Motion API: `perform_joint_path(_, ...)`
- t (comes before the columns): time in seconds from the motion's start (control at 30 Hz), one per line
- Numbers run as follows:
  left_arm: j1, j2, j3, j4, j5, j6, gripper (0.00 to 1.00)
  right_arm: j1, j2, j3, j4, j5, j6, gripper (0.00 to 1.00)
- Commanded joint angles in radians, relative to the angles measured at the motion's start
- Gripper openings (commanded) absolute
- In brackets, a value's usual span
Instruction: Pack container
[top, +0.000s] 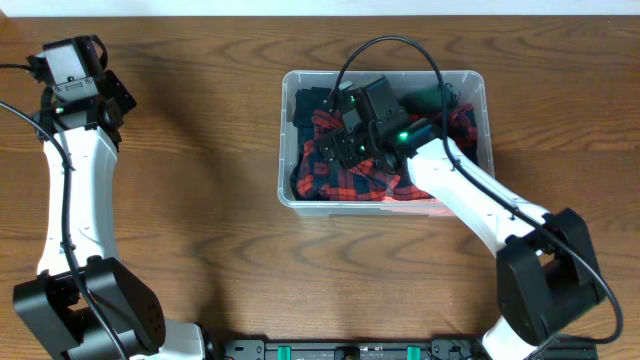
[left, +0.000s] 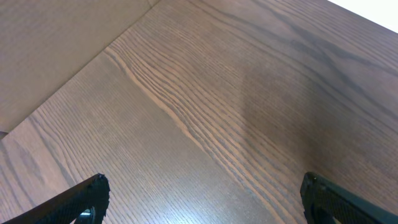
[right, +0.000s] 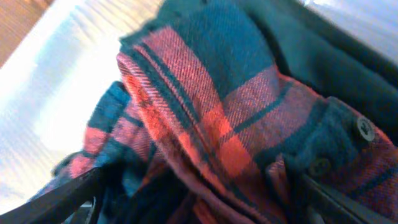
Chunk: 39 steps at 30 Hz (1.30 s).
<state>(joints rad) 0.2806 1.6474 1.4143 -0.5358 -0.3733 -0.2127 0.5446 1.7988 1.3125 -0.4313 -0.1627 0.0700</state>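
Note:
The clear plastic container (top: 287, 140) stands on the table right of centre. A red and dark blue plaid shirt (top: 325, 172) lies bunched inside it, with a dark garment (top: 305, 103) at the back. My right gripper (top: 340, 150) is down inside the container, its fingers spread wide with plaid shirt folds (right: 205, 124) between them; the fingertips press into the cloth. My left gripper (top: 112, 100) hovers at the far left of the table, open and empty (left: 202, 193), above bare wood.
The wooden table (top: 200, 200) surrounds the container. A pale wall edge (left: 37, 50) shows past the table's far side in the left wrist view. The arm bases sit at the front edge.

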Motion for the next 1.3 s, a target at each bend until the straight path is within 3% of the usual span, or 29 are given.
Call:
perform_joint_path(0.0, 0.002, -0.007, 0.005, -0.002, -0.013, 0.001, 0.98, 0.015, -0.106, -0.007, 0.000, -0.029, -0.008, 0.95)
perform_joint_path(0.17, 0.002, -0.007, 0.005, -0.002, -0.013, 0.001, 0.98, 0.012, -0.294, -0.007, -0.041, -0.029, -0.054, 0.99)
perform_joint_path(0.67, 0.002, -0.007, 0.005, -0.002, -0.013, 0.001, 0.98, -0.040, -0.852, -0.007, -0.383, 0.185, -0.079, 0.99)
perform_joint_path(0.87, 0.002, -0.007, 0.005, -0.002, -0.013, 0.001, 0.98, -0.040, -1.083, -0.007, -0.445, 0.197, -0.079, 0.99)
perform_joint_path(1.27, 0.002, -0.007, 0.005, -0.002, -0.013, 0.001, 0.98, -0.040, -1.333, -0.007, -0.513, 0.196, -0.079, 0.99)
